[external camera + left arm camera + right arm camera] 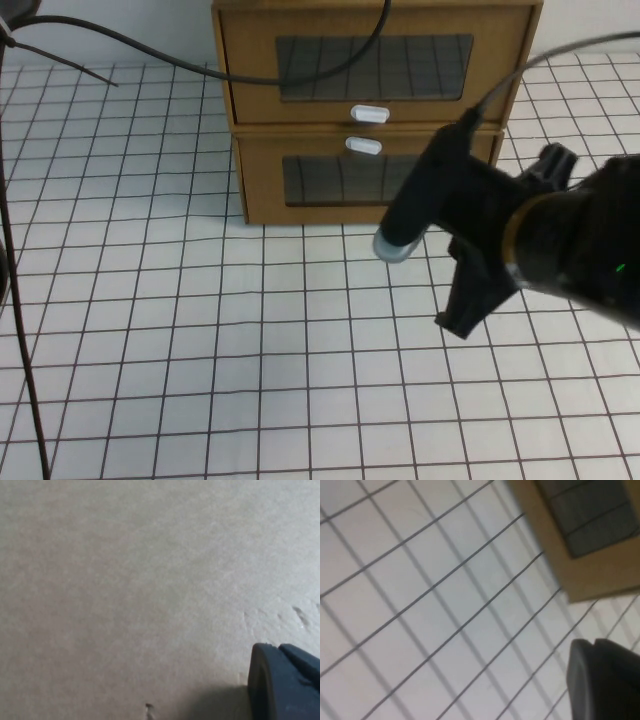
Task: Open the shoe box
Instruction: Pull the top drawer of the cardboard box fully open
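While closed, the right end effector (462,310) hangs before the tan cardboard shoe box (250,80); left end effector (285,685), against plain cardboard (125,580), state unclear.

Robot lab bench, not a home. Evidence: white grid-lined sheet (200,320) covering the table, loose black cable (240,78) draped across the two stacked cardboard boxes (250,55) at the far edge, black robot arm (570,240) with a green status light over the right side. Second cable (25,350) hangs down the left edge.
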